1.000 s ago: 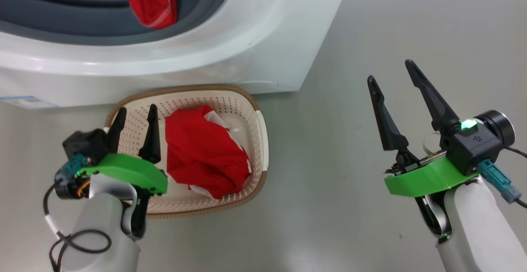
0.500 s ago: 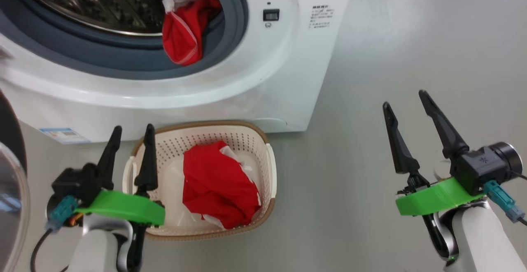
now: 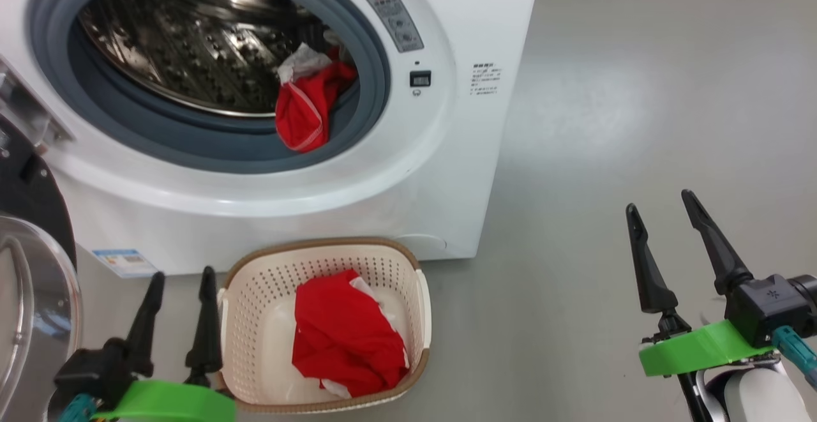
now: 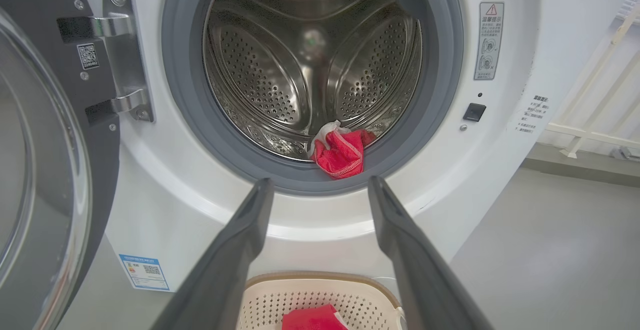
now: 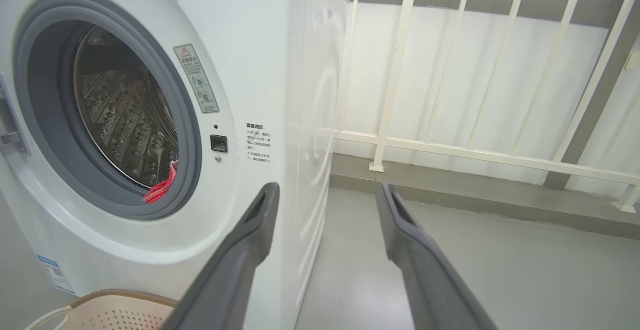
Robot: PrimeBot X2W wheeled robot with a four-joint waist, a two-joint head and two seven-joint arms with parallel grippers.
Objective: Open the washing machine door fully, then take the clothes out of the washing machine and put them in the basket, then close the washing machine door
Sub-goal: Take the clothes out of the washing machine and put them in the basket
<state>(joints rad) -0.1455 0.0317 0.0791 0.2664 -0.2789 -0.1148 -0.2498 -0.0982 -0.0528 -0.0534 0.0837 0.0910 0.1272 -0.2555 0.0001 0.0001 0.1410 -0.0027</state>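
The washing machine [image 3: 440, 173] stands with its door [image 3: 32, 307] swung wide open to the left, glass bowl facing out. A red and white garment [image 3: 309, 106] hangs over the grey rubber ring at the drum's lower right; it is also in the left wrist view [image 4: 341, 151] and the right wrist view [image 5: 162, 187]. The basket [image 3: 418, 294] sits on the floor before the machine with another red garment [image 3: 344, 339] in it. My left gripper [image 3: 182, 279] is open and empty just left of the basket. My right gripper [image 3: 660, 200] is open and empty over bare floor to the right.
Grey floor [image 3: 606, 122] spreads to the right of the machine. A cream railing [image 5: 475, 153] and a low kerb run behind it. The door's steel hinge [image 4: 122, 55] sits at the opening's left.
The head camera has tilted up, so the drum opening and open door come into view. Both grippers stay open; the red garment lies unmoved in the basket.
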